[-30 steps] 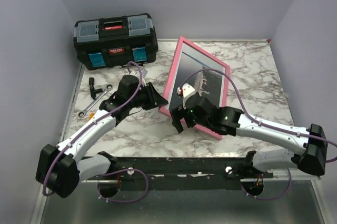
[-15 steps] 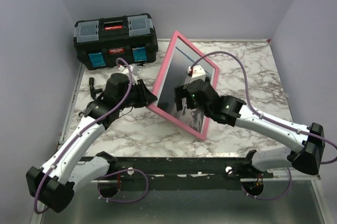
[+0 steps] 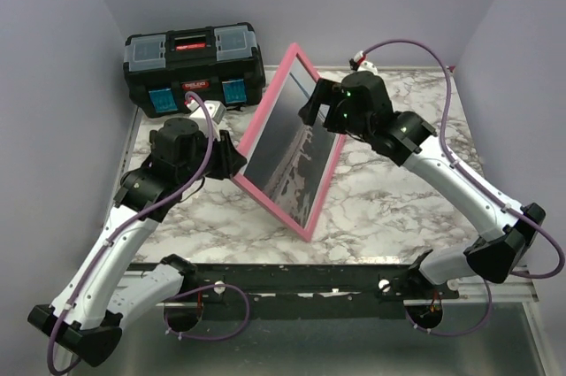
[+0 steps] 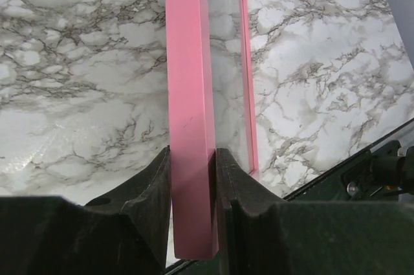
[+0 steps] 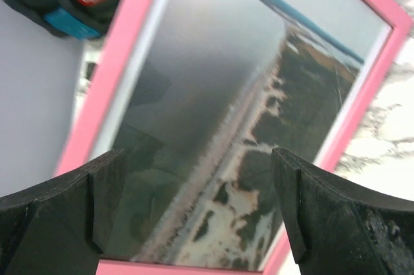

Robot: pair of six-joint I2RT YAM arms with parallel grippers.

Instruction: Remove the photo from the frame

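Marble tabletop (image 3: 398, 208), photo (image 5: 213, 113) inside tilted frame (image 4: 189, 126) (closed toolbox (image 3: 195, 68) behind)

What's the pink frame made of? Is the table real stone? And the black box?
The frame is smooth, matte pink all over, so painted wood or plastic; I can't tell which. The table is white with grey veins like marble, but it might be a printed surface, not real stone. The box looks like hard black plastic, with clear lid trays and blue latches.
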